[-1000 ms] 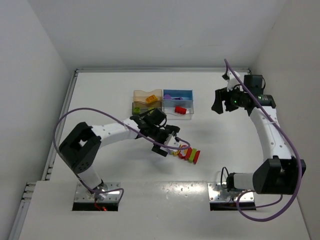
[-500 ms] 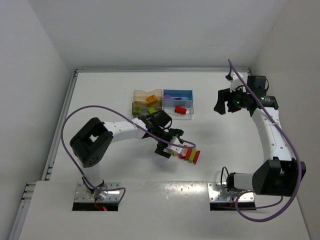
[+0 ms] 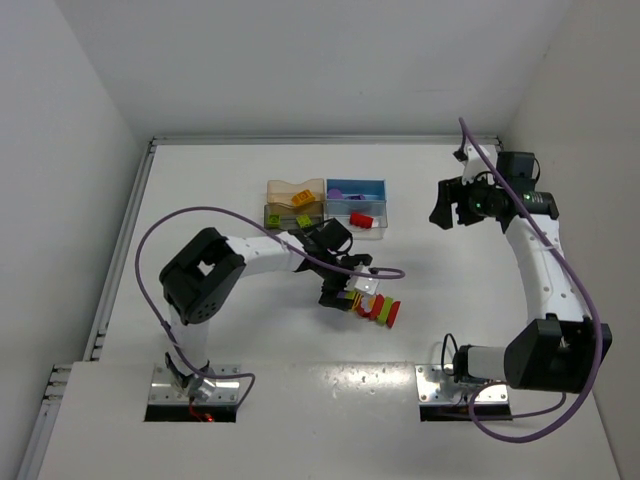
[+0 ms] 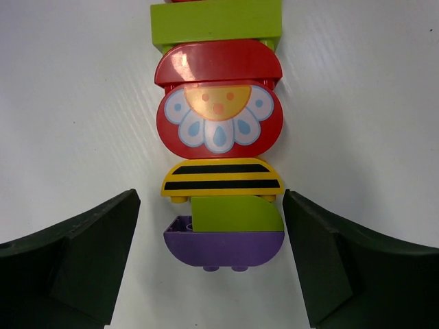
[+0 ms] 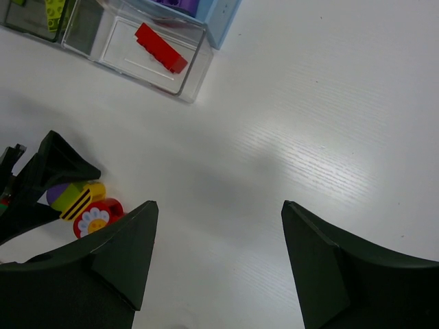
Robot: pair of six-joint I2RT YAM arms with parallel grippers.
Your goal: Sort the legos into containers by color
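This looks like a robotics lab test cell. A bare white tabletop [image 3: 230, 180] is boxed in by plain white wall panels [image 3: 300, 60] on three sides. A white-and-black jointed robot arm on the left [image 3: 255, 260] and its twin on the right [image 3: 535, 270] are each bolted to a perforated metal base plate [image 3: 195, 392]. Loose purple cables [image 3: 190, 211] loop from them, and a grey metal rail [image 3: 118, 262] edges the table.

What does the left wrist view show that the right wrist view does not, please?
Only the left wrist view shows the green block at the far end of the row. Only the right wrist view shows the clear bin holding a red brick, plus a corner of the blue bin. Both show the striped yellow piece, the flower piece and the purple piece.
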